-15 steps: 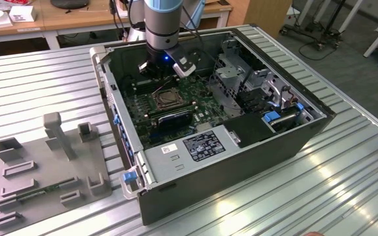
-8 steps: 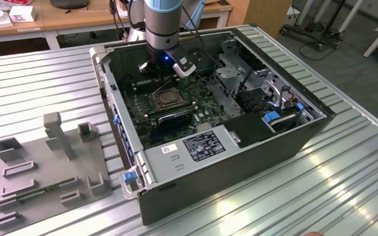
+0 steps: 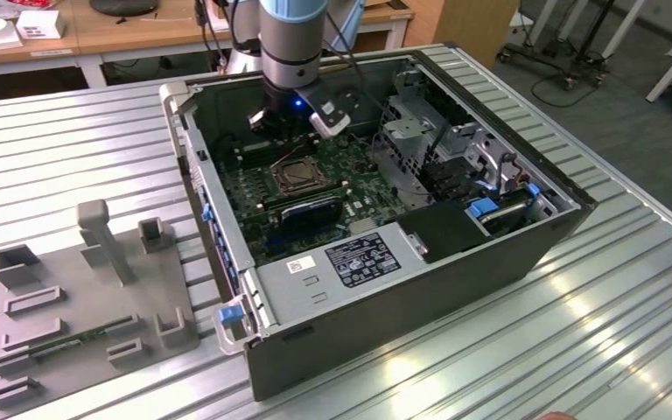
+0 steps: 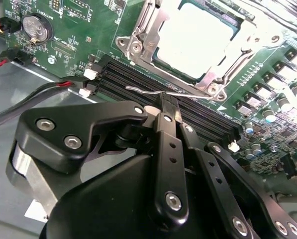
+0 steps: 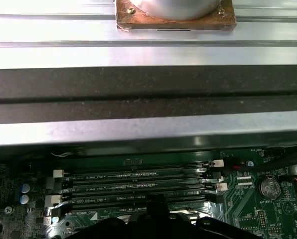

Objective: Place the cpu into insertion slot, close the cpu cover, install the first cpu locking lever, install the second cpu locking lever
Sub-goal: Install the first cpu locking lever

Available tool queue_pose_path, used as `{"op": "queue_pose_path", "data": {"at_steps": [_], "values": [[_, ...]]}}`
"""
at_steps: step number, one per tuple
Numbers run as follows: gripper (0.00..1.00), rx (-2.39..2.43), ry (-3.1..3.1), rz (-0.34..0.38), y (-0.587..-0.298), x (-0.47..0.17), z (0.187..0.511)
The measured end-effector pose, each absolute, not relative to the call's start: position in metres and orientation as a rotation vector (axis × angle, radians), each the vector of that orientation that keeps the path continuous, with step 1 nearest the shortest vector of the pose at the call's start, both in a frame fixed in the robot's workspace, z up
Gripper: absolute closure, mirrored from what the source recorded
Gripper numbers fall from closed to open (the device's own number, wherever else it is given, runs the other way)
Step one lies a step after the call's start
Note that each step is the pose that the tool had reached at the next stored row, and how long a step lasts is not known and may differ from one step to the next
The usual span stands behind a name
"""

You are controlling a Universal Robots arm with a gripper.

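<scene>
In the exterior view an open computer case (image 3: 523, 236) lies on a ribbed metal table, and my gripper (image 3: 294, 121) reaches down into it just behind the insertion slot (image 3: 293, 178). In the second wrist view the cpu (image 4: 195, 40) lies flat in the slot with the silvery cpu cover (image 4: 142, 27) down around it. A thin wire locking lever (image 4: 141, 90) runs along the near side of the socket. My gripper (image 4: 168, 102) is shut, its tips right at that lever. The wire is not pinched between them.
Black memory slots (image 5: 138, 186) lie between the socket and the case wall (image 5: 148, 94). A coin battery (image 4: 35, 27) and red-black cables (image 4: 39, 92) sit to one side. A drive cage (image 3: 430, 140) stands on the exterior view's right, and a grey fixture (image 3: 91, 289) rests on the table at its left.
</scene>
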State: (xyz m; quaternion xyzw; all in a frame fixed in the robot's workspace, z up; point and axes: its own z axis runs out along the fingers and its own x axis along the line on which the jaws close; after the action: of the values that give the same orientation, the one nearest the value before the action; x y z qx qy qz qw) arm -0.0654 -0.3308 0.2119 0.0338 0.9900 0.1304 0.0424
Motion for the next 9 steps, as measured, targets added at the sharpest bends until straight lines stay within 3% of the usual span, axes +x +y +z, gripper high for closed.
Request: {"op": "queue_pose_path", "data": {"at_steps": [9], "values": [[0.9, 0.104, 3.029, 0.399, -0.3308, -0.0607, 0.2111]]}}
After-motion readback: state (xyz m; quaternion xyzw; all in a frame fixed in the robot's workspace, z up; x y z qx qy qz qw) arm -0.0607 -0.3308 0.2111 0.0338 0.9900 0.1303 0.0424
